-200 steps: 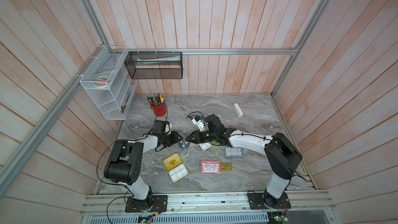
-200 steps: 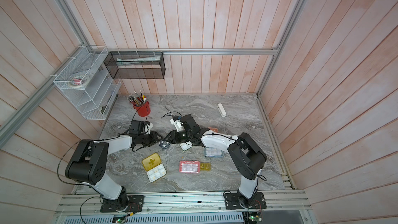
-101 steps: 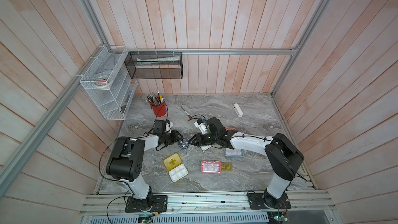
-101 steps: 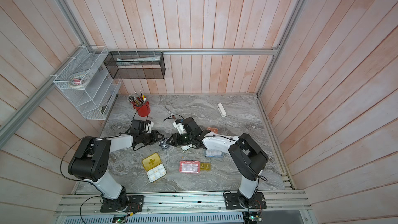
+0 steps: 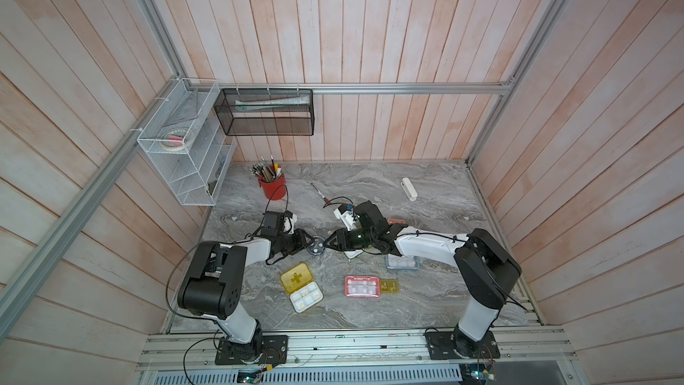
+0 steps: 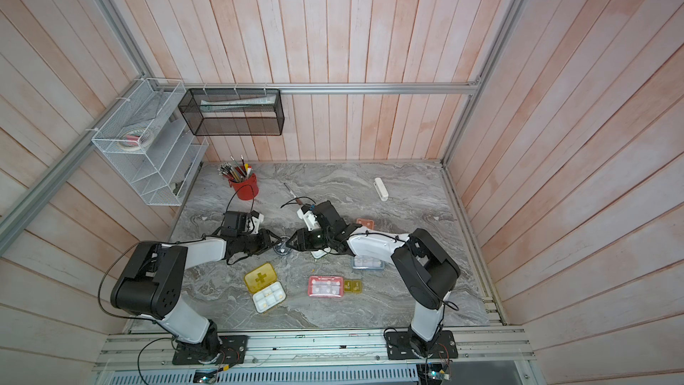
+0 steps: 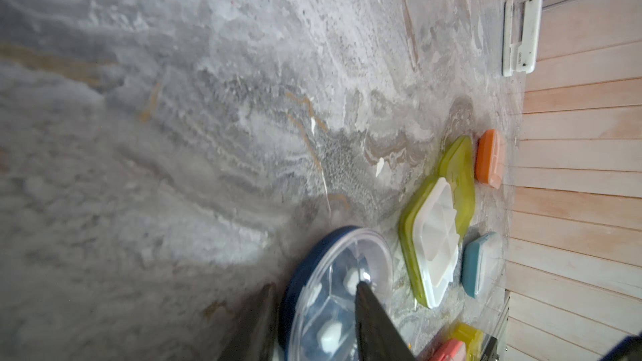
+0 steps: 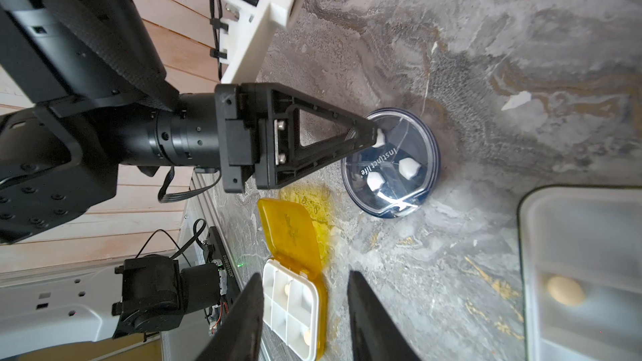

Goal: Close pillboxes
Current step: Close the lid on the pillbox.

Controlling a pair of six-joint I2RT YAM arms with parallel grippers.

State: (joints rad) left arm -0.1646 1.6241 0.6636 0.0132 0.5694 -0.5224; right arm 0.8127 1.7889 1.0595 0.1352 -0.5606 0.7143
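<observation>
Marble-grey worktop [image 5: 425,309]: carries all seven pillboxes; both arms reach low toward its middle.
Dark round pillbox [image 8: 391,164]: flat on the worktop between the two tools, with a navy rim and a clear top showing white pills.
Left tool [image 7: 314,286]: jaws parted and straddling the round box's rim. One finger [image 8: 368,133] has its tip on the clear top and the other sits outside the rim. Whether they pinch the rim I cannot tell.
Right tool [image 8: 304,274]: jaws apart with nothing between them, low over the worktop, near the round box but clear of it.
Yellow pillbox [image 5: 300,287]: open, with the cross lid laid back and pills in the white compartments; closer to the arm bases than the round box.
Lime-green pillbox [image 7: 434,234]: open, with the lid flat beside its white tray; mostly hidden under the right arm in both top views.
Pink pillbox [image 5: 362,286]: flat, to the right of the yellow one.
Small amber pillbox [image 5: 389,285]: touching the pink one's side.
Blue-grey pillbox [image 5: 401,262]: partly under the right forearm.
Orange pillbox [image 5: 396,221]: just behind the right arm.
White bar [image 5: 409,188]: well apart, toward the back wall.
Red cup [image 5: 272,185]: holds pens, at the back left.
</observation>
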